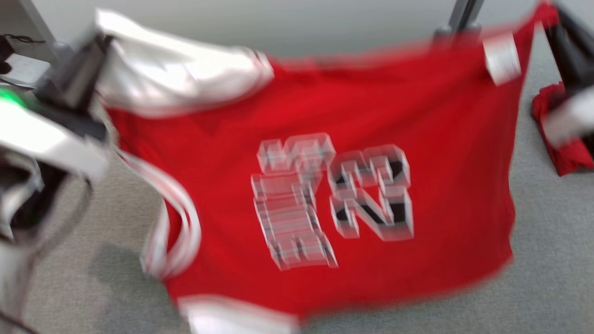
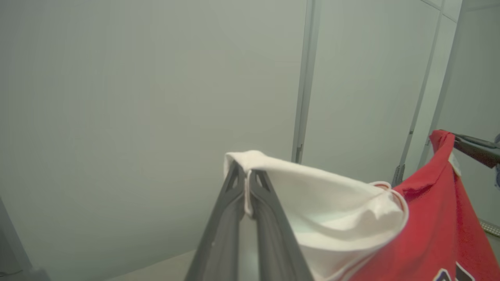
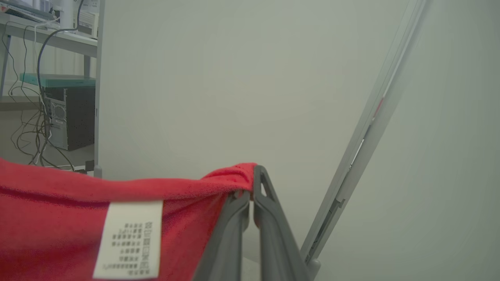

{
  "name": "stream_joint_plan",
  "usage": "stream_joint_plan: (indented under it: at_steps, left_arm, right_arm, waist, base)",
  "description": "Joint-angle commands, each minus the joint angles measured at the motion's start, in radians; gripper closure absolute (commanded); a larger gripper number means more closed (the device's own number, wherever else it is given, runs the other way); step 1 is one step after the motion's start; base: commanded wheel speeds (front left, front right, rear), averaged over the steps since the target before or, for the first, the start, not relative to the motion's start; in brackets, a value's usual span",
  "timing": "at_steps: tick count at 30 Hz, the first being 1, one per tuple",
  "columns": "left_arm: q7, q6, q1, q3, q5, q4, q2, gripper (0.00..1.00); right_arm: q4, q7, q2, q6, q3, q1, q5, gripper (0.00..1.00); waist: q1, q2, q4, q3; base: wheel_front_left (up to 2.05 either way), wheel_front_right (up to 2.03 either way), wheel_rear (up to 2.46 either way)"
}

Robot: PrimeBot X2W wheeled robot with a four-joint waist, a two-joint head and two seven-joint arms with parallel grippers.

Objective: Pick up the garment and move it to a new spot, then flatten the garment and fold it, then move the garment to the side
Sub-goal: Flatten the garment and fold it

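Observation:
The garment [image 1: 325,176] is a red shirt with white sleeves and a large white-and-black print. It hangs spread in the air between my two grippers, blurred in the head view. My left gripper [image 2: 246,175] is shut on the edge of a white sleeve [image 2: 336,199] at the upper left of the head view. At the upper right, my right gripper [image 3: 252,187] is shut on a red corner of the garment [image 3: 78,203], next to a white care label [image 3: 129,240]. The left gripper [image 1: 97,51] and right gripper [image 1: 550,18] both look smeared in the head view.
Grey carpet floor [image 1: 552,260] lies below the hanging shirt. A pale partition wall [image 2: 156,97] with metal posts [image 2: 304,78] stands ahead. A desk with cables and a computer tower [image 3: 70,117] sits beyond the wall's left end.

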Motion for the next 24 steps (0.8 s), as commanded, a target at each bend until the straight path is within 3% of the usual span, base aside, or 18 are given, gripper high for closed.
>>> stream_joint_plan:
  at_steps: [1, 3, 5, 7, 10, 17, 24]
  left_arm:
    - [-0.039, -0.011, -0.129, 0.048, 0.054, 0.025, 0.054, 1.00]
    - [-0.154, -0.019, -0.260, 0.035, 0.173, 0.189, 0.063, 1.00]
    - [-0.291, -0.024, -0.389, 0.025, 0.270, 0.328, 0.066, 1.00]
    - [-0.395, -0.028, -0.476, 0.014, 0.305, 0.430, 0.037, 1.00]
    - [-0.423, -0.043, -0.506, -0.030, 0.294, 0.523, 0.007, 1.00]
    - [-0.407, -0.056, -0.315, -0.183, 0.208, 0.640, -0.049, 1.00]
    - [-0.471, -0.056, -0.080, -0.269, 0.113, 0.687, -0.119, 1.00]
  right_arm:
    - [0.035, -0.015, 0.008, -0.001, 0.022, -0.103, 0.007, 1.00]
    - [0.236, -0.074, 0.072, -0.001, 0.095, -0.306, -0.032, 1.00]
    - [0.425, -0.199, 0.127, -0.001, 0.070, -0.480, -0.116, 1.00]
    - [0.578, -0.251, 0.175, -0.001, 0.059, -0.584, -0.200, 1.00]
    - [0.746, -0.267, 0.222, -0.001, 0.103, -0.642, -0.286, 1.00]
    - [0.974, -0.277, 0.263, -0.001, 0.160, -0.547, -0.310, 1.00]
    - [0.967, -0.277, 0.289, -0.001, 0.119, -0.291, -0.284, 1.00]
  waist:
    - [0.0000, 0.0000, -0.018, 0.012]
    - [0.0000, 0.0000, -0.035, 0.016]
    - [0.0000, 0.0000, -0.040, 0.021]
    - [0.0000, 0.0000, -0.035, 0.017]
    - [0.0000, 0.0000, -0.031, 0.040]
    - [0.0000, 0.0000, -0.015, 0.150]
    - [0.0000, 0.0000, -0.022, 0.184]
  base:
    - [0.00, 0.00, 0.00]
    - [0.00, 0.00, 0.00]
    - [0.00, 0.00, 0.00]
    - [0.00, 0.00, 0.00]
    - [0.00, 0.00, 0.00]
    - [0.00, 0.00, 0.00]
    - [0.00, 0.00, 0.00]
